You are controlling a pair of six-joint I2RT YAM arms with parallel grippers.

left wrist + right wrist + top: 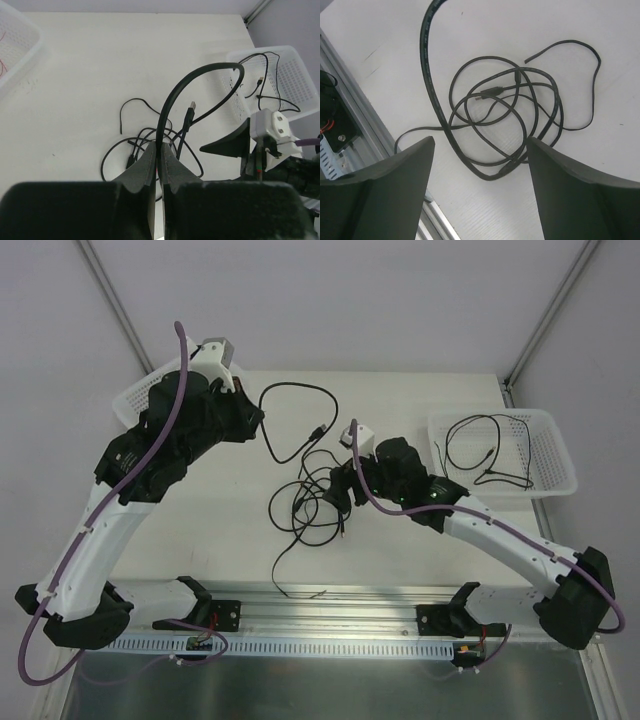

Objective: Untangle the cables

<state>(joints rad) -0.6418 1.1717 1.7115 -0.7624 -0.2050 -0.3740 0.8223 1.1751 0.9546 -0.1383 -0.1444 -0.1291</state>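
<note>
My left gripper (257, 427) is shut on a thick black cable (300, 388), which loops up and ends in a connector (318, 430). In the left wrist view the jaws (160, 148) pinch this cable (200, 72) and its plug (190, 108) hangs free. A tangle of thin black cables (312, 505) lies mid-table. My right gripper (337, 492) is open and empty over the tangle's right side. In the right wrist view the tangle (505, 115) lies between and beyond the spread fingers (395, 170).
A white basket (555, 445) at the right holds a black cable (480, 450); it also shows in the left wrist view (295, 75). A white basket (135, 398) at the left, half hidden by my left arm, holds red wires (3, 65). A metal rail (330, 605) runs along the near edge.
</note>
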